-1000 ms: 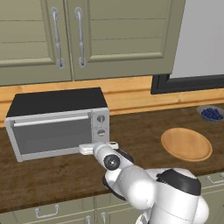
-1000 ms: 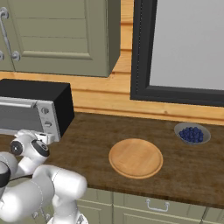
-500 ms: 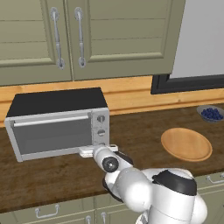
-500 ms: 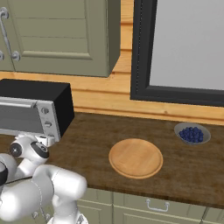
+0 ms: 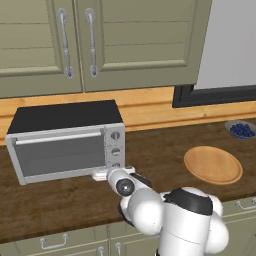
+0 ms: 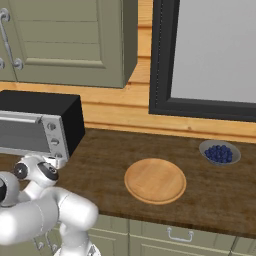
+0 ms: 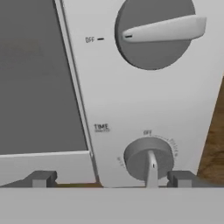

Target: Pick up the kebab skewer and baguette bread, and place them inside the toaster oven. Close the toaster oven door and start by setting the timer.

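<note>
The toaster oven (image 5: 65, 137) stands on the counter at the left, and the toaster oven door (image 5: 60, 155) is closed with its bar handle along the top. My gripper (image 5: 114, 170) hovers open just in front of the side panel's lowest knob (image 5: 116, 164). In the hand view, my gripper (image 7: 110, 179) faces the panel, and its fingertips (image 7: 40, 178) straddle the TIME knob (image 7: 148, 159). That knob's pointer stands upright near its OFF mark. The knob above (image 7: 153, 30) points at OFF. The toaster oven (image 6: 35, 127) is at the left with my gripper (image 6: 52, 159) before it. The kebab skewer and baguette bread are hidden.
A round wooden board (image 5: 212, 164) lies on the dark counter to the right, with a bowl of blueberries (image 5: 241, 129) behind it. Green cabinets (image 5: 75, 40) hang above the oven. A dark-framed window (image 6: 205, 55) fills the wall at the right.
The hand has crept slightly lower and closer to the oven's knob panel. The jaws stay open and the oven has not moved.
</note>
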Robot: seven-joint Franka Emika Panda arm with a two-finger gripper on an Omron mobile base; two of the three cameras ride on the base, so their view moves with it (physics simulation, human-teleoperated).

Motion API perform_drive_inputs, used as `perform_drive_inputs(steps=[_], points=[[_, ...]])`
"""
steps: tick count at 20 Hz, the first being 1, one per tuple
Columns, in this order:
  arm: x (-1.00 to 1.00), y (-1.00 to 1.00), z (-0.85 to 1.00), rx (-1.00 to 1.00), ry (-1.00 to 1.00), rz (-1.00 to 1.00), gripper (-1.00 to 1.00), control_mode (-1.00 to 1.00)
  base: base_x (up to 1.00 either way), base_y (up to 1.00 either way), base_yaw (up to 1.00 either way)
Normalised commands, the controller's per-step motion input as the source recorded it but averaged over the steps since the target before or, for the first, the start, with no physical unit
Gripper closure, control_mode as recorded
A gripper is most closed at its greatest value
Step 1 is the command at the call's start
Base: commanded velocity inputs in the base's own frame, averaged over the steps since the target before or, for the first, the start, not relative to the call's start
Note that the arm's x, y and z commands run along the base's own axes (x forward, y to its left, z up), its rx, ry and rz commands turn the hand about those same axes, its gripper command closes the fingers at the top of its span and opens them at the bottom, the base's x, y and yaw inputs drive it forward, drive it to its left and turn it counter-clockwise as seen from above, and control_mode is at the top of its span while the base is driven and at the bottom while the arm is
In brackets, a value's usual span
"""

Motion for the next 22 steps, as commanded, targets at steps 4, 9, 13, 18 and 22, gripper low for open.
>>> perform_drive_inputs(steps=[4,9,13,18,22], points=[[0.31,-0.36,-0.11,0.00,0.00,0.06,-1.00,-1.00,0.00,0.00,0.00],[0.08,-0.29,-0.12,0.00,0.00,0.07,-1.00,-1.00,0.00,0.00,0.00],[0.00,-0.04,-0.03,0.00,-0.01,0.00,-1.00,-1.00,0.00,0.00,0.00],[0.00,-0.08,0.00,0.00,0.00,0.00,-1.00,-1.00,0.00,0.00,0.00],[0.01,-0.12,0.00,0.00,0.00,0.00,-1.00,-1.00,0.00,0.00,0.00]])
